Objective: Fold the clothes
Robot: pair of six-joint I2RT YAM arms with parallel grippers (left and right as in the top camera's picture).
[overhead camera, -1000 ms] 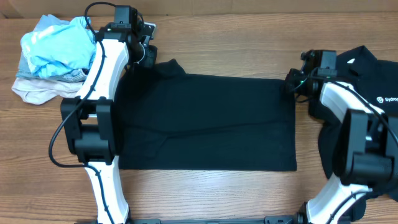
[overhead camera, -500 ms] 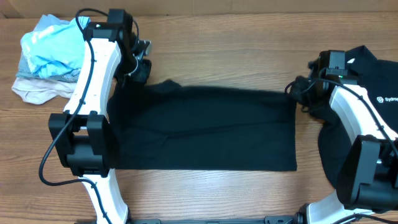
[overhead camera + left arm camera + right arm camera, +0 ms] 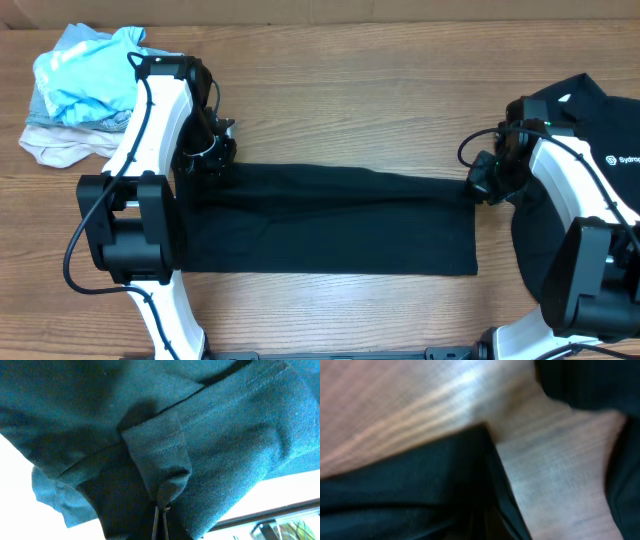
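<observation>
over the table [image 3: 350, 90], at 9 o'clock from its centre, left gripper [image 3: 212, 155] is clamping the far left corner of the plain black shirt [image 3: 330, 225]. left wrist view is showing a bunched fold of stitched fabric running straight into the closed jaws, so the grip is looking solid.

right gripper [image 3: 485, 182] is sitting at 3 o'clock, closed on the shirt's far right corner. right wrist view is blurring badly; a dark fabric edge is running down toward the jaws over the wood grain, nothing finer is resolving.

shirt is lying across the middle of the table as a wide flat band, stretching from 9 to 3 o'clock between the two grippers. its far edge is sagging slightly between the pinched corners, and its near edge is lying straight toward 6 o'clock.

collared black shirt [image 3: 590, 130] with white chest lettering is lying at the 3 o'clock edge, partly under the right arm. pile [image 3: 80, 85] of light-blue, grey and beige garments is sitting at 10 o'clock, just beside the left arm, well apart from the spread shirt.
</observation>
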